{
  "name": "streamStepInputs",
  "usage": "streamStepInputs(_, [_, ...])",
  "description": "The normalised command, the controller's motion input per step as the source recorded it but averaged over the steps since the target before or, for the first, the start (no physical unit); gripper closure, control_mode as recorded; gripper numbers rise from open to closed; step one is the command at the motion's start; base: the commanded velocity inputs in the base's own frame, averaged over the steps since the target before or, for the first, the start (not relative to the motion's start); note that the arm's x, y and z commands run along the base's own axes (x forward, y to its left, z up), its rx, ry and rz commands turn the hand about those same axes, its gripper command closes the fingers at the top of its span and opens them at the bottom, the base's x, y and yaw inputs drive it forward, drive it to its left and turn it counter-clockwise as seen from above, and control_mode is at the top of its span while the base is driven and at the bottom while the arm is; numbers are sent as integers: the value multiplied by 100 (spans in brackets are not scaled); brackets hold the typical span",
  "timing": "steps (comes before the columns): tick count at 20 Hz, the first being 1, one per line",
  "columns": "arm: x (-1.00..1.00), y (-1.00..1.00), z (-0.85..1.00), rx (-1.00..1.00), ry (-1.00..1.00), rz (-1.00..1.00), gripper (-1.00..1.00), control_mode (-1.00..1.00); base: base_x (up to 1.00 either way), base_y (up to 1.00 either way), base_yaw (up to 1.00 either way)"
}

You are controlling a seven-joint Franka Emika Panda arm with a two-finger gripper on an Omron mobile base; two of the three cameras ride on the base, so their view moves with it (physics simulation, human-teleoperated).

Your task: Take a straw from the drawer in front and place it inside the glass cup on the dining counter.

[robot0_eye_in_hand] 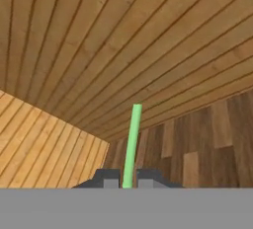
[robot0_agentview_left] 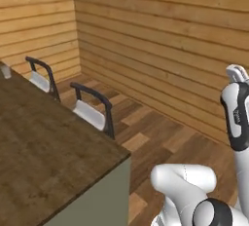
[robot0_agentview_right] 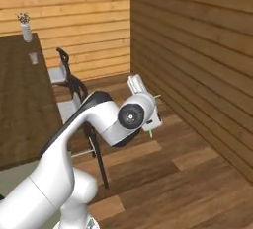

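Far to my left, the glass cup stands on the dining tabletop, a little nearer than the white vase, with nothing in it yet as far as I can judge. The stools line the tabletop's right edge, between it and my arm. Further right, over open floor and well apart from the cup, my pincer is pinching the straw between its two tips, the green stick running out ahead toward the plank wall. So I judge the pick done; carrying the straw left to the cup and dropping it in remains.
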Motion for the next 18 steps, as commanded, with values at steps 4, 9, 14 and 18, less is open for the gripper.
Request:
streamStepInputs(4, [0, 0, 0, 0, 0, 0, 100, 100, 98, -68, 40])
streamStepInputs(9, [0, 0, 0, 0, 0, 0, 100, 100, 91, -70, 42])
streamStepInputs(14, [0, 0, 0, 0, 0, 0, 100, 100, 91, -68, 43])
streamStepInputs(18, [0, 0, 0, 0, 0, 0, 100, 100, 92, -66, 43])
